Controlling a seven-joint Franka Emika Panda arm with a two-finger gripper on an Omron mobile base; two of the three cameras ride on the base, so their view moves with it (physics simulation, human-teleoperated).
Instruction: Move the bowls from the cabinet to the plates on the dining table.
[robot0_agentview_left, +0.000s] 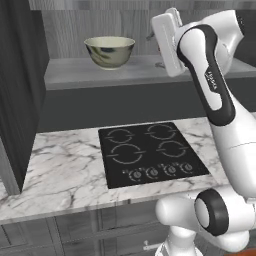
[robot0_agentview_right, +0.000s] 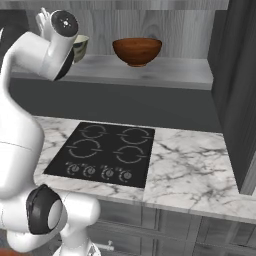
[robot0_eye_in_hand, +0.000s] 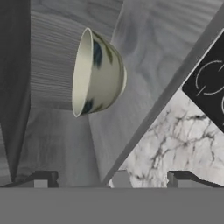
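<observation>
Nearest the hand camera, the two dark fingertips of our gripper (robot0_eye_in_hand: 109, 177) stand wide apart with nothing between them; we hold nothing. Beyond them, toward 11 o'clock in the hand view, sits the cream, pale-green glazed deep bowl with dark smudges (robot0_eye_in_hand: 98, 72), seen rolled on its side because the hand itself is rolled.

In the left base view this glazed bowl (robot0_agentview_left: 109, 51) stands upright on the grey shelf of the open dark grey wood-grain cabinet (robot0_agentview_left: 125, 70), at 9 o'clock from the white hand. In the right base view the glossy reddish-brown wooden bowl (robot0_agentview_right: 137, 51) stands on the same shelf, well apart, at 3 o'clock from the hand. Below lies the marble-patterned table (robot0_agentview_left: 65, 170) with the black four-ring cooktop (robot0_agentview_left: 150, 152).

We judge the step in hand to be the approach to the glazed bowl. Recommended procedure:
1. Keep the jaws wide until one fingertip is inside the rim and one outside.
2. Close on the bowl wall, not across the full bowl.
3. Lift clear of the shelf edge before withdrawing, so the bowl does not strike the cabinet front.
</observation>
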